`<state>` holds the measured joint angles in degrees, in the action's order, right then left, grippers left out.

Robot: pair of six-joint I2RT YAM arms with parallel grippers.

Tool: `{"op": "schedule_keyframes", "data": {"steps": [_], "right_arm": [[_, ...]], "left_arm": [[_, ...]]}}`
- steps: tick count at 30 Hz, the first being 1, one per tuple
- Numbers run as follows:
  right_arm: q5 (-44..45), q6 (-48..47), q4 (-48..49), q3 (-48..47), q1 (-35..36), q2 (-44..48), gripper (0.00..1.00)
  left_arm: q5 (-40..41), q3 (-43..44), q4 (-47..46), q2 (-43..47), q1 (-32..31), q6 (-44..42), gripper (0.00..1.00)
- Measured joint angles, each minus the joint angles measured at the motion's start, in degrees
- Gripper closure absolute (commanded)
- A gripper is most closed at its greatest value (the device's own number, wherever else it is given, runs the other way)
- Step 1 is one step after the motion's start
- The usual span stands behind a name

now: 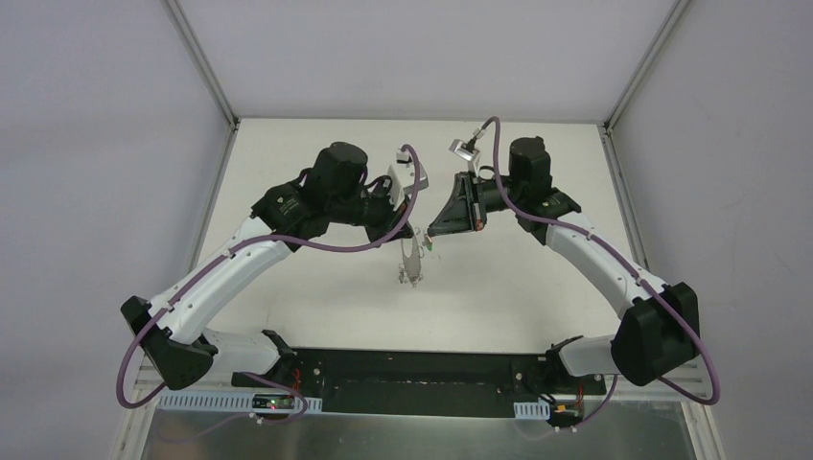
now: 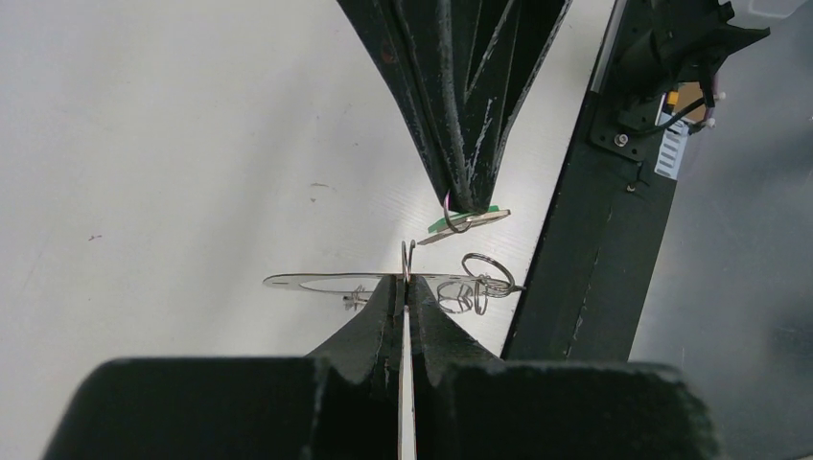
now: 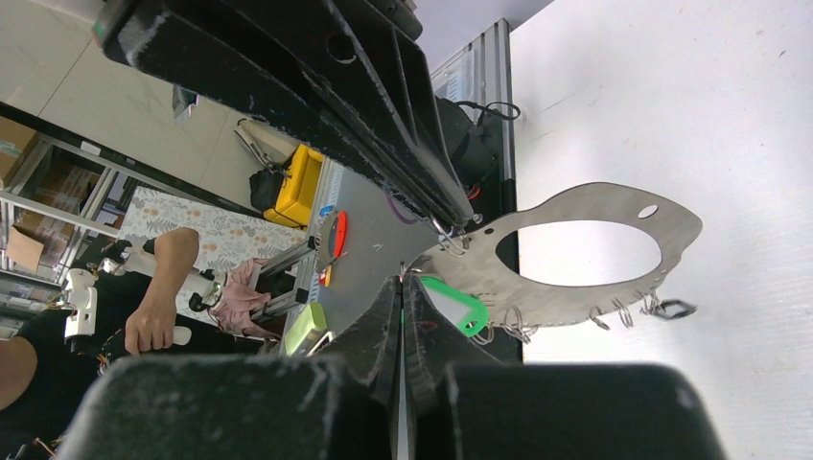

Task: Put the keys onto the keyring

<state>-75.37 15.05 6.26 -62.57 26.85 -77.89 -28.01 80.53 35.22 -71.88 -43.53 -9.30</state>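
status: in progress. left fingers (image 2: 397, 293) are clamped on the flat silver metal keyring (image 3: 594, 201), held above the white surface (image 1: 316, 297). right fingers (image 3: 393, 293) are clamped on the small green-headed silver key (image 3: 456, 305), just beside the ring's edge. judged not yet threaded.

I saw the keyring (image 3: 594, 201) as a flat silver loop with a wide oval opening. It had small wire rings (image 3: 614, 312) strung along one edge and more at its far end. The closed left gripper (image 2: 406, 286) pinched its rim. The keys (image 3: 458, 305), one small piece with a bright green head, sat just beside that rim, clamped in the tips of the right gripper (image 2: 467, 201).
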Motion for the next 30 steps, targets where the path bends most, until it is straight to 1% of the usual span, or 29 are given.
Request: {"op": "schedule_keyframes", "data": {"steps": [13,30], "right_arm": [[1.29,-0.24,0.96,2.51,0.02,-0.07,1.00],[1.46,-0.26,1.25,2.58,0.02,-0.07,1.00]], "left_arm": [[-1.16,-0.39,-0.61,-0.46,-0.37,0.13,1.00],[-1.73,-1.29,-1.49,-0.59,-0.44,0.72,1.00]]}}
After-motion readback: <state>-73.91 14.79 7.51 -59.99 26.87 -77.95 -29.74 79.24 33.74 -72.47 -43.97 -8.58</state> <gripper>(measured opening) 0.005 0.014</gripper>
